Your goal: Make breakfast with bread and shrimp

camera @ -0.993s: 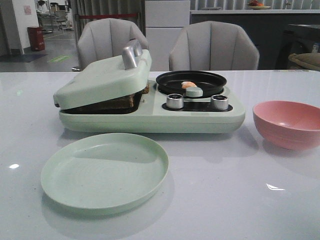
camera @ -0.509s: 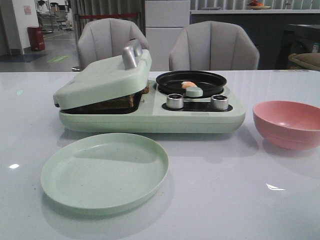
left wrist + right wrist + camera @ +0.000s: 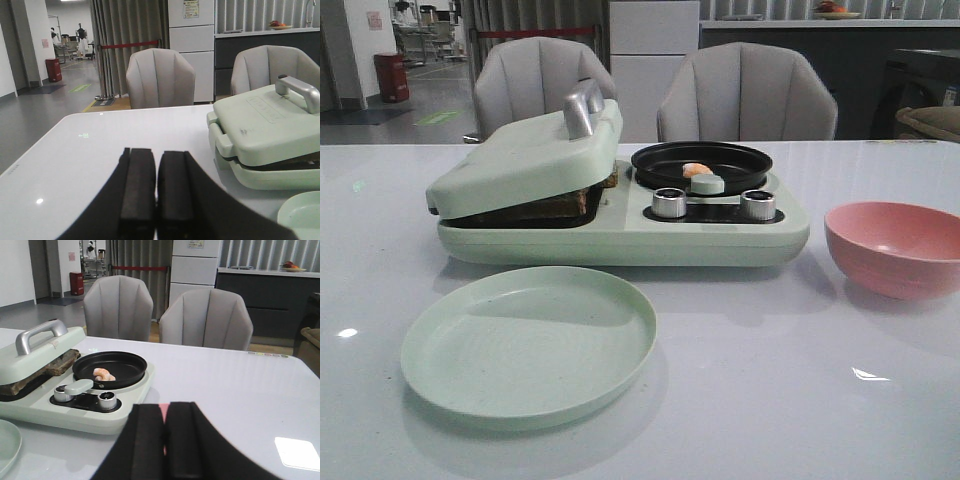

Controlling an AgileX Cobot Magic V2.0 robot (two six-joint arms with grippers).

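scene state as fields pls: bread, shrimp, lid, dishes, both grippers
bread: inside the sandwich press, dark crust edge showing under the lid
shrimp: in the black pan, one piece visible
lid: down on the bread, propped slightly ajar
green plate: on the table in front of the appliance
pink bowl: on the table, robot's right of the appliance
left gripper: shut, holding nothing
right gripper: partly shut, likely holding something

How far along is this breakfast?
Cooking stage, it seems: the bread sits pressed under the lid, and the shrimp lies in the black pan. The left gripper is shut and empty; the right is partly shut, likely holding something. The green plate and pink bowl hold nothing yet.
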